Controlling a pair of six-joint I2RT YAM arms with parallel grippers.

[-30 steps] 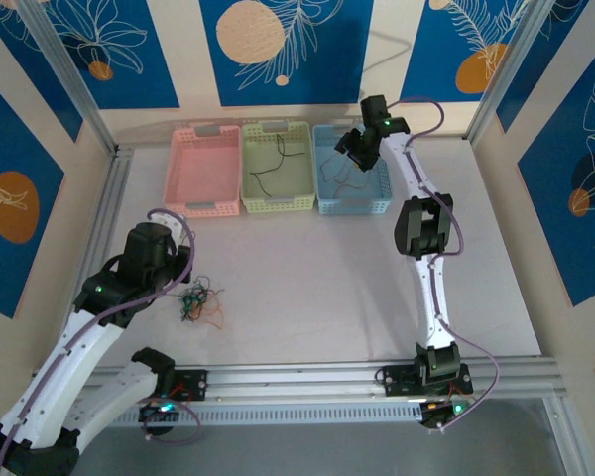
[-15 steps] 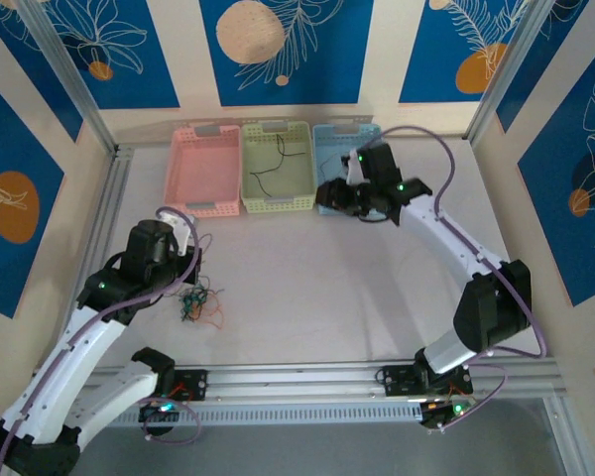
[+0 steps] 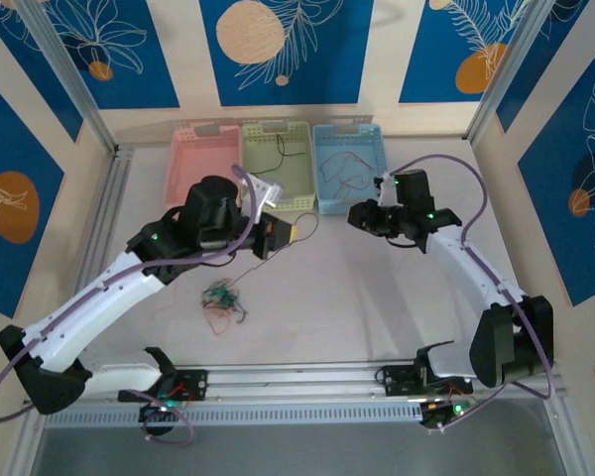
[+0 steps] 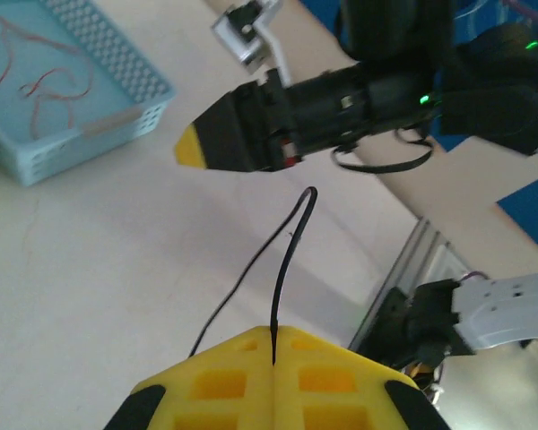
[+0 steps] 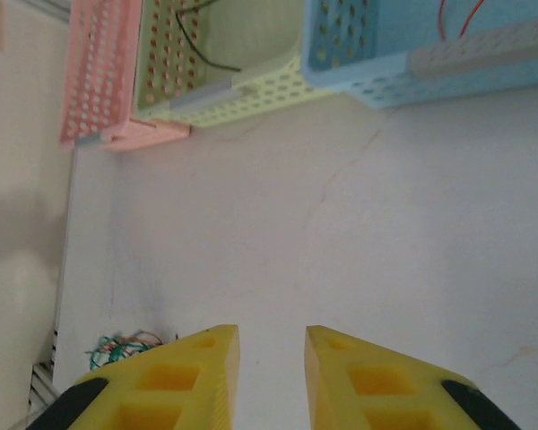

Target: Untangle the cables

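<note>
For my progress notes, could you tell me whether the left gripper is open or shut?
Shut: the left gripper has its yellow fingers pressed together, pinching a black wire.

A pale grey, matt table top (image 3: 357,297) is enclosed on three sides by upright wall panels. The back wall (image 3: 307,55) is striped in deep blue and beige, and white outlined leaves and a large peach disc (image 3: 250,32) are printed on it. The same blue pattern, with an orange disc (image 3: 12,205), is carried on the left wall (image 3: 20,119) and on the right wall (image 3: 575,149). Slanted aluminium profile posts (image 3: 69,74) are set at the table's far corners. Silver aluminium rails (image 3: 307,377) are laid along its near edge. The scene is lit evenly and softly.
</note>
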